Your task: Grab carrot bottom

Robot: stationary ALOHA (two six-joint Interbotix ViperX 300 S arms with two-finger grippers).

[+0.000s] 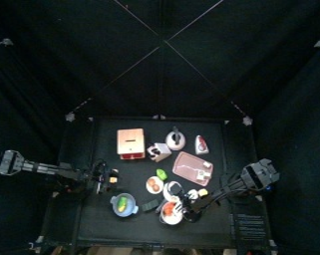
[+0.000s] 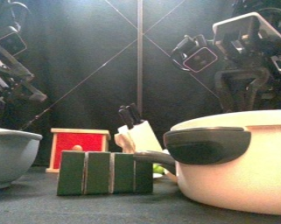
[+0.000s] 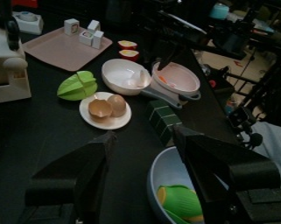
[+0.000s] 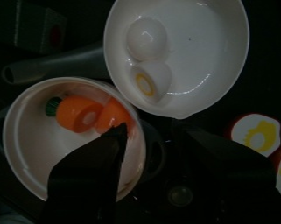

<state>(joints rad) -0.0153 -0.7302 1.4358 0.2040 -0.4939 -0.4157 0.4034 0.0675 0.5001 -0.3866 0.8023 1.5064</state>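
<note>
Surface: a small black table (image 1: pixel 89 159) in the middle of the top view, crowded toward its lower half with toy kitchenware.
Room: black curtains close the pen on three sides; the left wrist view looks past the table into a room with stands and cables at the right of the frame.
Carrot: the carrot (image 4: pixel 84 113), orange with a green end, lies inside a white pot (image 4: pixel 31 153) at centre left of the right wrist view; in the top view the pot sits at the lower middle of the table.
Right gripper: the right gripper (image 4: pixel 154 162) hangs above the pot, its two jaws spread wide. The carrot shows just above the left jaw's tip in that frame, overlapped by it; whether anything touches cannot be told.
Left gripper: the left gripper (image 3: pixel 143 166) hovers at the table's left side, jaws spread with nothing between them, beside a grey-blue bowl (image 3: pixel 166 188) holding a green and yellow piece.
White pan: a white pan (image 4: pixel 178 52) with two pale egg-like pieces fills the upper right of the right wrist view, just beside the pot.
Front view: a large white pot (image 2: pixel 242 162) with a dark handle at right, a green block (image 2: pixel 105 173) at centre, a red-faced wooden box (image 2: pixel 78 144) behind it.
Tray: a pinkish tray (image 3: pixel 66 48) with small white containers lies at upper left of the left wrist view.
</note>
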